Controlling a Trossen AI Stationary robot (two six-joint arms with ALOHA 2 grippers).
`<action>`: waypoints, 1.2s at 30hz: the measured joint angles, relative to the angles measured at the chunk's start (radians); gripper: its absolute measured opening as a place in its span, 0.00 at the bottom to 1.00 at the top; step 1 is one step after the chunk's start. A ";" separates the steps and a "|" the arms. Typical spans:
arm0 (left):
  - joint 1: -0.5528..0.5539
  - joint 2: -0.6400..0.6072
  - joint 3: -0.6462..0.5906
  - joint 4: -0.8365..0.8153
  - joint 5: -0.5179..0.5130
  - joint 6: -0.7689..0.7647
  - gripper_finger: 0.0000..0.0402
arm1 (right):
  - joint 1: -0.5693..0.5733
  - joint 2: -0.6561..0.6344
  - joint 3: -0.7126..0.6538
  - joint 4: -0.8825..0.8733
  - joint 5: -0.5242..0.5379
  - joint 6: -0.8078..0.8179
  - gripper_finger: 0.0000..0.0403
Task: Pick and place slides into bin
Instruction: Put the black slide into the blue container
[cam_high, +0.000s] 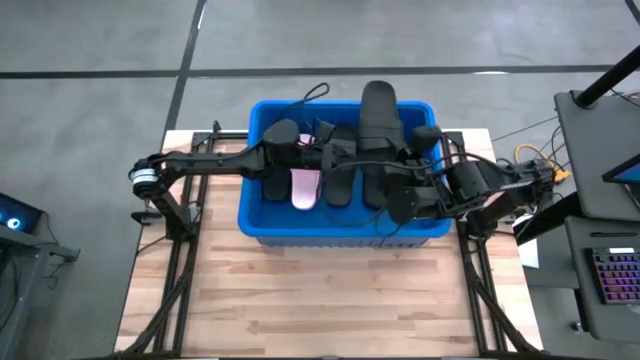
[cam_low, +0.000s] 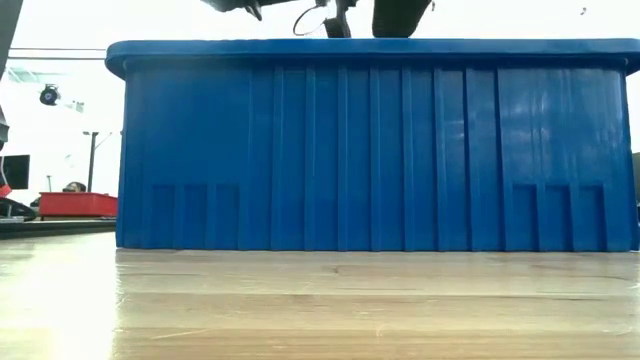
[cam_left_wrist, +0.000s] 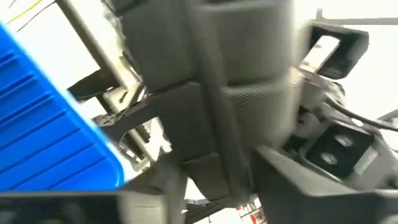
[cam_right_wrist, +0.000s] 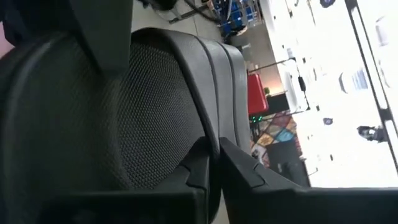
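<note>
The blue bin (cam_high: 262, 225) stands at the table's far middle and fills the low view (cam_low: 380, 150). In it lie a pale pink slide (cam_high: 303, 190) and black slides (cam_high: 340, 186). One black slide (cam_high: 378, 112) stands up over the bin's far rim, and its top shows in the low view (cam_low: 400, 15). My left gripper (cam_high: 340, 155) reaches over the bin from the left, close to that slide (cam_left_wrist: 236, 74). My right gripper (cam_high: 388, 185) reaches in from the right and is shut on a black slide (cam_right_wrist: 93, 112). My right gripper pinches a thin rim of the black slide (cam_right_wrist: 210, 138) between its two fingertips (cam_right_wrist: 198, 168). The slide's textured face fills about the left half of the view beyond the fingers. Which end of the slide this rim belongs to, I cannot tell.
The bare wooden table (cam_high: 320, 300) stretches from the bin to the near edge. Cables (cam_high: 530, 160) and a side desk with a keyboard (cam_high: 615, 280) stand to the right. A red tray (cam_low: 78, 205) shows in the room behind.
</note>
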 joint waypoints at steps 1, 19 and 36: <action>-0.001 0.000 0.002 0.009 0.003 0.016 0.40 | 0.000 -0.001 0.000 -0.005 0.000 0.015 0.04; 0.089 -0.014 -0.002 0.009 0.106 0.009 0.88 | -0.005 -0.220 -0.171 -0.215 -0.026 0.425 0.02; 0.147 -0.112 0.006 0.169 0.079 0.119 0.89 | -0.020 -0.424 -0.840 0.259 -0.199 0.333 0.02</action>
